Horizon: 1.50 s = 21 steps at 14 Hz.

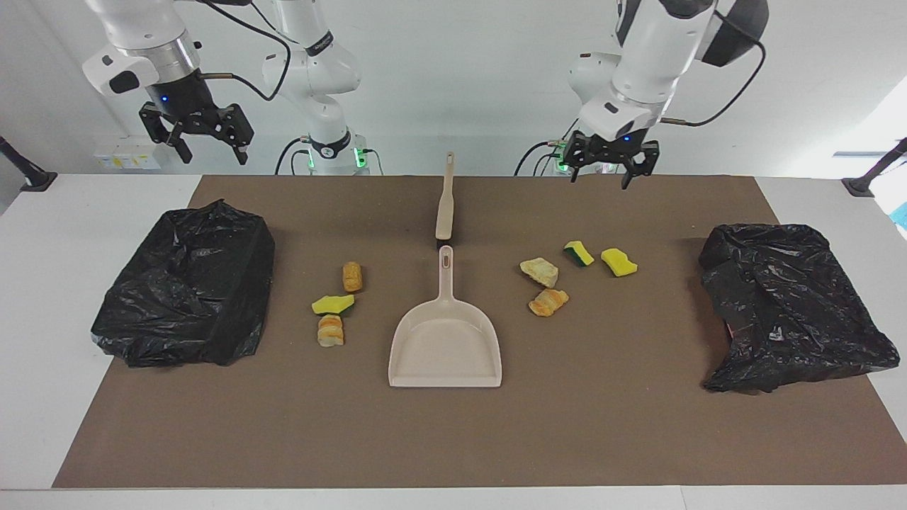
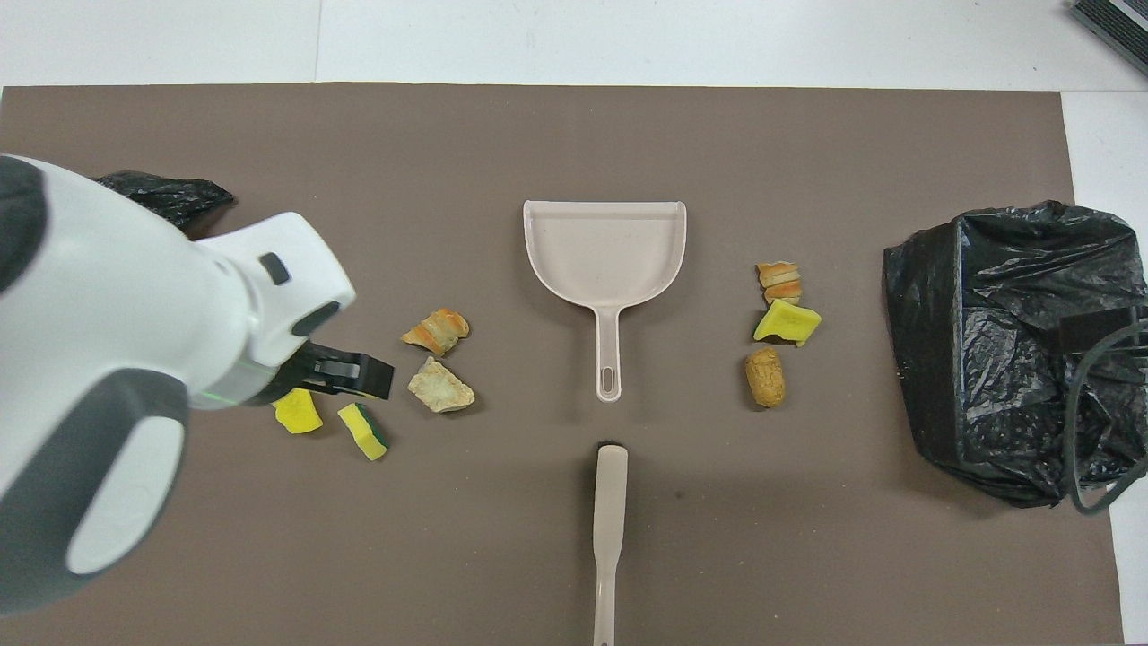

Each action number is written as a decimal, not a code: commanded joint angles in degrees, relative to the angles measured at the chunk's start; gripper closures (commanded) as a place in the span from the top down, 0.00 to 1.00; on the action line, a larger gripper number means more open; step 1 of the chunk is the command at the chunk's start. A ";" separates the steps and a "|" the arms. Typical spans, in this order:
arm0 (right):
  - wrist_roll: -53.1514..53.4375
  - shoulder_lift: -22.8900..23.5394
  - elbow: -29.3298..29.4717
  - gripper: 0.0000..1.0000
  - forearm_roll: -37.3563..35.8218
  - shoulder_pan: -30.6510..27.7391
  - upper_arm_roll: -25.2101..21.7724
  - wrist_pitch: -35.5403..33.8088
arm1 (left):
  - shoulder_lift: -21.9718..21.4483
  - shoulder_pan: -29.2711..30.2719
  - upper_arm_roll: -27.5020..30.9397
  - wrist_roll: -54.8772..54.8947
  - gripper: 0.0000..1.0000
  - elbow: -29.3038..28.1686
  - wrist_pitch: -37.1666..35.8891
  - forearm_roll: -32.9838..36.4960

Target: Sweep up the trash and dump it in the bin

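Bright, even overhead lighting; soft short shadows under the dustpan (image 1: 445, 340), specular glare on black bags (image 1: 186, 287), focus sharp.

So there's a big brown mat (image 1: 453, 439) covering most of the white table (image 1: 42, 297). A beige dustpan (image 1: 445, 347) lies flat in the middle of the mat, handle pointing toward the robots. Right by the handle tip, a bit nearer to the robots, lies a beige brush (image 1: 445, 205) lined up with it, apparently not touching. The pan part looks bare inside.
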 commanded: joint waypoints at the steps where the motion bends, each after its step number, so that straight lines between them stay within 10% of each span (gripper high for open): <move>1: -1.54 -1.44 -1.44 1.00 -0.18 -0.16 0.12 -0.45 | -2.78 -7.33 1.14 -5.97 1.00 -5.75 4.17 -0.33; 13: -1.63 -1.53 -1.44 1.00 -0.18 -0.25 0.12 -0.63 | -4.02 -30.47 1.14 -25.31 1.00 -30.01 30.53 -0.24; 21: -1.63 -1.70 -1.53 1.00 -0.18 -0.25 0.12 -0.72 | 5.19 -42.34 1.14 -33.94 1.00 -32.05 38.19 0.37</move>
